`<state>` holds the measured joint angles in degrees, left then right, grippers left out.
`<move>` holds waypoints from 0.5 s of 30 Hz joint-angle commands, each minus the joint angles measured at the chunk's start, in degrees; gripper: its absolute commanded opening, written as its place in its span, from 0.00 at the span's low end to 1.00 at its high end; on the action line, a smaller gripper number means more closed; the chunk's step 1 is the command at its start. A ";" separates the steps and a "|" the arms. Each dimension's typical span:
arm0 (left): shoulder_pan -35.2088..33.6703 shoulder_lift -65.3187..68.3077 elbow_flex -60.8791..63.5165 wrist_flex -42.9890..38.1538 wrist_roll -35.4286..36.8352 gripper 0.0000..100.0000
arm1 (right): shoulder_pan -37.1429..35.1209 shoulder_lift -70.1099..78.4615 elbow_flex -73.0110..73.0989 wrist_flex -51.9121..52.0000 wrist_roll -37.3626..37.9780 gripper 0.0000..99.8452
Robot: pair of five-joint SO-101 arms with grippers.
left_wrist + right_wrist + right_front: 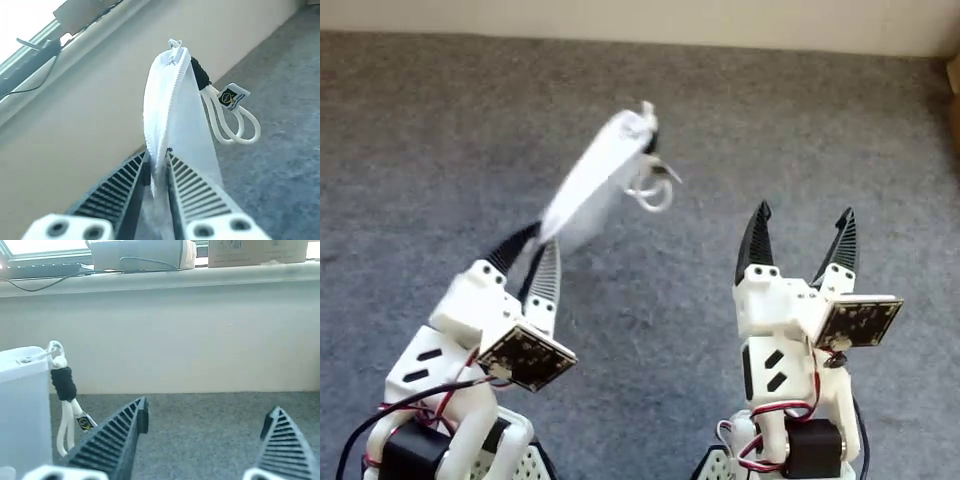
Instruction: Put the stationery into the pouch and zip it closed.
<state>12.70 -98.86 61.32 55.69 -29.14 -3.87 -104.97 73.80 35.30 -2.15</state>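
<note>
A white pouch [592, 185] hangs lifted above the grey carpet, tilted up and away from the left arm. My left gripper [532, 262] is shut on its near edge; the zipper line [161, 107] runs between the black ribbed fingers [185, 187]. A white cord loop [652, 190] with a black wrap and a small tag [233, 96] dangles from the far end. My right gripper [798, 240] stands open to the right, apart from the pouch, with nothing between its fingers. In the right wrist view the pouch [22, 405] and its cord [64, 412] show off to one side.
Grey carpet [800, 130] covers the work surface all around the arms. A pale wall [200, 335] borders the far side, with a sill, cables and boxes [140, 252] above it.
</note>
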 commanded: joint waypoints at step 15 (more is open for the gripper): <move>2.95 -0.92 10.59 -9.32 5.10 0.01 | -0.31 -0.22 -0.13 -1.45 -0.70 0.33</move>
<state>13.32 -99.74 71.16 47.52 -29.58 -3.87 -104.97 73.80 35.30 -2.15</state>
